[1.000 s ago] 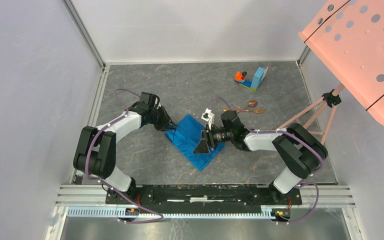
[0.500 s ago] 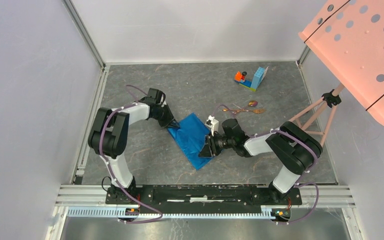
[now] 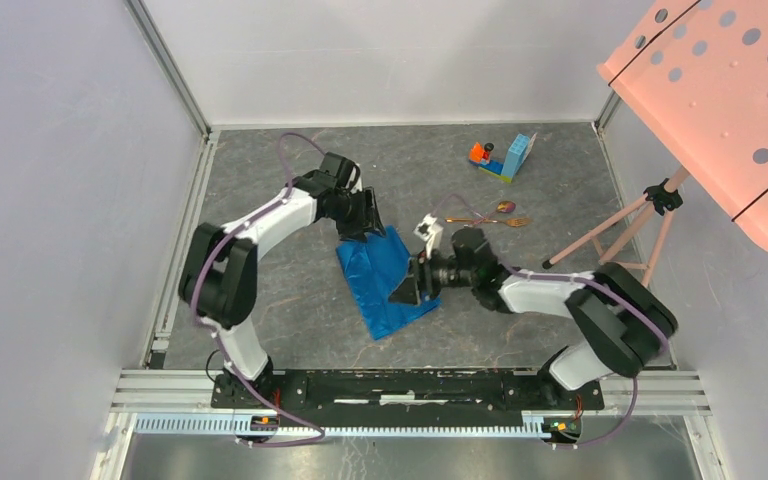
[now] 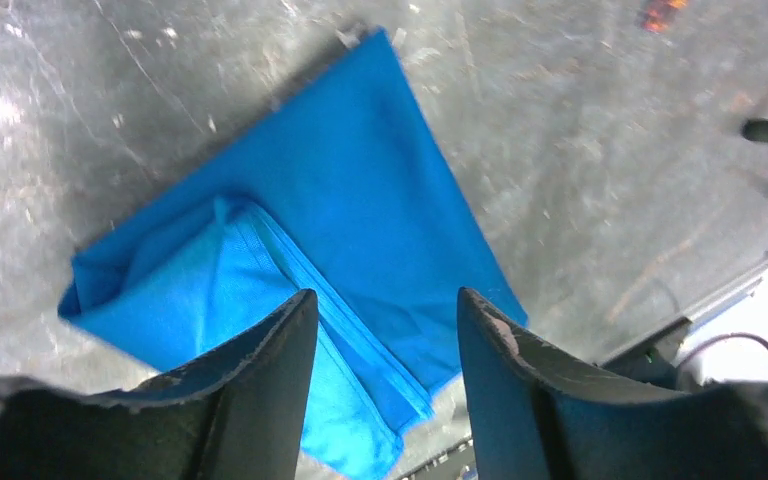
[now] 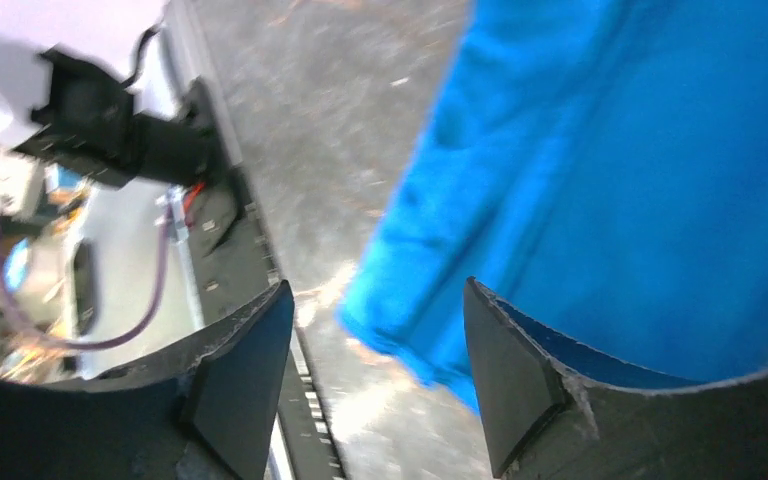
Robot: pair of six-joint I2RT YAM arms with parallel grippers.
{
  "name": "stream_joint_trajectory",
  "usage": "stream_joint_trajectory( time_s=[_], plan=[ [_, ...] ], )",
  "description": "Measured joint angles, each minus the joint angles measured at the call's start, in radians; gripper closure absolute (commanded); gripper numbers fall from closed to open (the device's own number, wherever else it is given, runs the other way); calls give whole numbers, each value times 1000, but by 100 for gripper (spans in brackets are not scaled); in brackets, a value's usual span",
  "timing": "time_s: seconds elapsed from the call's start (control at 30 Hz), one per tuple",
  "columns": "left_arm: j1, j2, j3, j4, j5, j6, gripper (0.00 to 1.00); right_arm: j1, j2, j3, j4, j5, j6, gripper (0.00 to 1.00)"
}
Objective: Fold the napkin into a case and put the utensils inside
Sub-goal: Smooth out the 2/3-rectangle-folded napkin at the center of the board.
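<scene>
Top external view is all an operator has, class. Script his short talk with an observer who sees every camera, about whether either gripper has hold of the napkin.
Operator: From above, the arm hides the fingers. Is the left gripper pinching the napkin?
Observer: No. The left wrist view shows the left gripper with its jaws apart and nothing between them, above the folded napkin.
Operator: And the right gripper, at the napkin's other edge?
Observer: The right wrist view is blurred, but the right gripper has its jaws apart too. The napkin's edge and the bare table show through the gap, and no cloth looks clamped.
</scene>
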Motion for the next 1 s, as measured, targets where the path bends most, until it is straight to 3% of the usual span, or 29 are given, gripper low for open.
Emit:
stream_joint_trajectory(
  time_s=[0.17, 0.33, 0.47, 0.63, 0.8, 1.0],
  plan=[
    [-8, -208, -35, -36, -6, 2, 34, -197, -100, 25, -247, 12, -177, 27],
    [-1, -420, -206, -8, -21, -23, 39, -310, -96, 21, -376, 15, -258, 27],
    [-1, -457, -367, 22, -23, -66, 43, -306, -94, 21, -451, 56, -314, 27],
    [-1, -437, -479, 51, -23, -110, 51, -197, -170, 42, -537, 159, -329, 27],
    [-5, -433, -539, 138, -14, -147, 64, -87, -208, 51, -454, 174, -241, 28],
    [-57, -426, -608, 199, 5, -191, 68, -62, 16, 48, -123, 37, -13, 38]
  ],
)
